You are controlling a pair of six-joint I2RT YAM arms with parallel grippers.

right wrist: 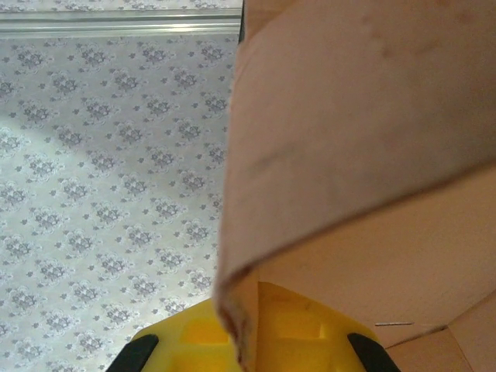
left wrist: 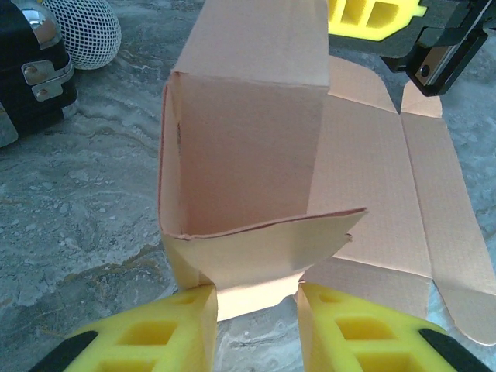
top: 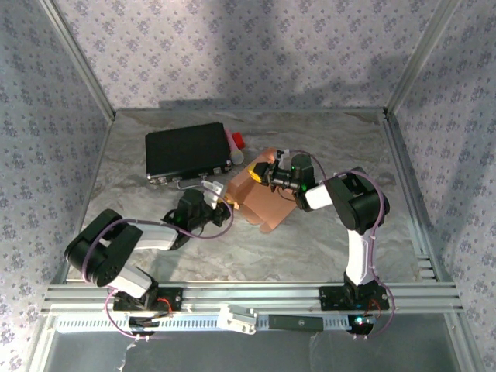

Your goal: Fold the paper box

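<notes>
Mid-table [top: 294, 256], a half-raised paper box [top: 260, 200], loose flaps lying flat to its right. Just far-left of it a black case [top: 186, 151], with a mesh-covered ball [left wrist: 81, 31] and a red object [top: 237, 139] at the case's right end. Around the box's near flap, left fingers [left wrist: 186, 329] parted and touching both its edges, squeezing or not impossible to tell; on its far wall, right fingers [right wrist: 190, 341] pinched shut, cardboard crowding that wrist's outlook.

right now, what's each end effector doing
left end effector: jaws apart around a flap of the paper box, grip cannot be told
right end effector: closed, holding the paper box
</notes>
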